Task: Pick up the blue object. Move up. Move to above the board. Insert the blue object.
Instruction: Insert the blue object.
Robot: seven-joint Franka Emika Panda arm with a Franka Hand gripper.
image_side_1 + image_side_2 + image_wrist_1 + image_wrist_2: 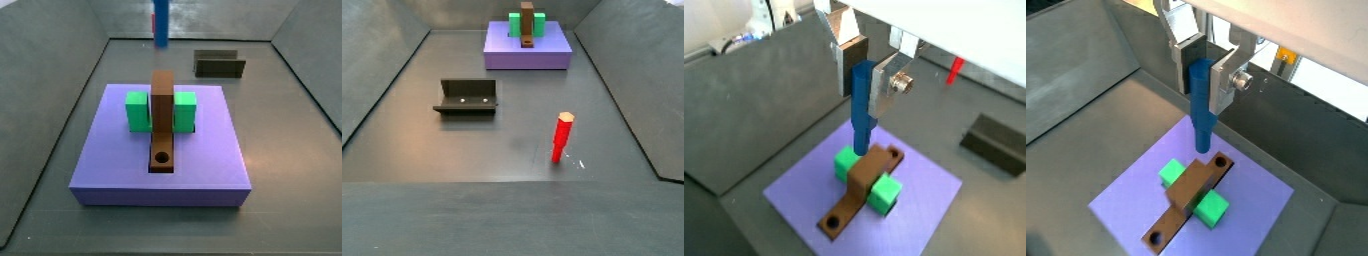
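My gripper (865, 103) (1204, 100) is shut on the blue object (862, 130) (1201, 130), a straight blue peg that hangs upright between the silver fingers. The board (798, 190) (1140, 195) lies below it: a lavender slab with a brown strip (1189, 195) and two green cubes (1173, 173). In both wrist views the peg's lower end hovers apart from the board, close to the strip end with a round hole (1221, 160). In a side view only the peg (160, 22) shows, above the far end of the board (120, 165); the gripper is cut off.
The dark L-shaped fixture (466, 97) (219, 64) stands on the grey floor away from the board (502, 55). A short red stick (561, 137) (955, 68) stands upright on the floor. Grey walls slope up around the floor.
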